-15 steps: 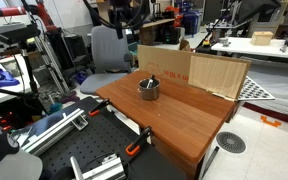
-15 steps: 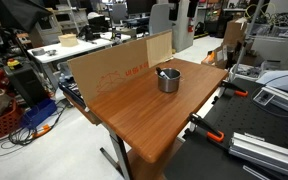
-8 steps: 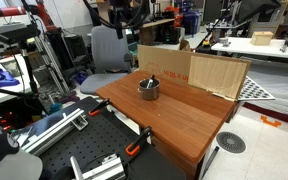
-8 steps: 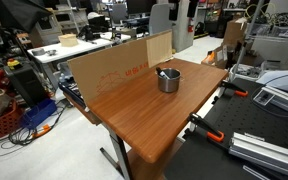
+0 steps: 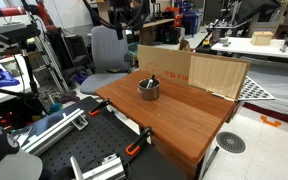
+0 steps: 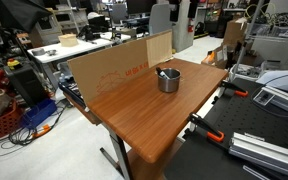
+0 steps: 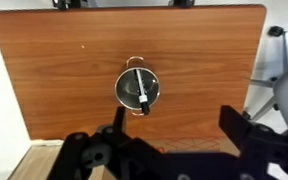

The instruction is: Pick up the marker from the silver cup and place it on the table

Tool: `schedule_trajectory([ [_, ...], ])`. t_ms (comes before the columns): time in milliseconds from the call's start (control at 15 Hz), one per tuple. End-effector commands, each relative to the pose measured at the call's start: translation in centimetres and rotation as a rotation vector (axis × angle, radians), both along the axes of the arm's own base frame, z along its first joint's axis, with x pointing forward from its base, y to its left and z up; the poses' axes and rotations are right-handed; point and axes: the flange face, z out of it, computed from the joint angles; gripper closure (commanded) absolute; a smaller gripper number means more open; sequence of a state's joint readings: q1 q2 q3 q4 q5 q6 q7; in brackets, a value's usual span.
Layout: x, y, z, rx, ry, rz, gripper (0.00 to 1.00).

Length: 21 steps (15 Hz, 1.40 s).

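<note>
Hanging high above the table (image 7: pixel 44 60), the gripper (image 7: pixel 179 140) is pointing straight down. Its dark jaws are showing along the bottom of the wrist view, standing wide apart and gripping nothing. The marker (image 7: pixel 142 92) is leaning inside the silver cup (image 7: pixel 127 90), which is sitting upright near the table's middle. In an exterior view, a cardboard panel (image 5: pixel 209 72) is standing along one table edge.

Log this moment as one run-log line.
phase: pre-grasp | pincer: open, above table, clear of cup | marker: inside cup | cup: upright on table
</note>
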<state>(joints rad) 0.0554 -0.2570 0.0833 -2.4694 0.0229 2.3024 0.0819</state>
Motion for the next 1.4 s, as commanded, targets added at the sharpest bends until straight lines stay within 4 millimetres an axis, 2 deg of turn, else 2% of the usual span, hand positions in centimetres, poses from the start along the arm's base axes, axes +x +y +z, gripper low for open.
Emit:
schedule_trajectory([
  [0, 0.4, -0.2, -0.6, -0.017, -0.006, 0.007, 0.00],
  [533, 1.6, -0.9, -3.0, -0.017, 0.030, 0.029, 0.00],
  [867, 3.5, -2.3, -5.2, -0.007, 0.059, 0.010, 0.00],
  [1333, 6.7, -2.5, -8.5, -0.004, 0.109, -0.005, 0.00],
])
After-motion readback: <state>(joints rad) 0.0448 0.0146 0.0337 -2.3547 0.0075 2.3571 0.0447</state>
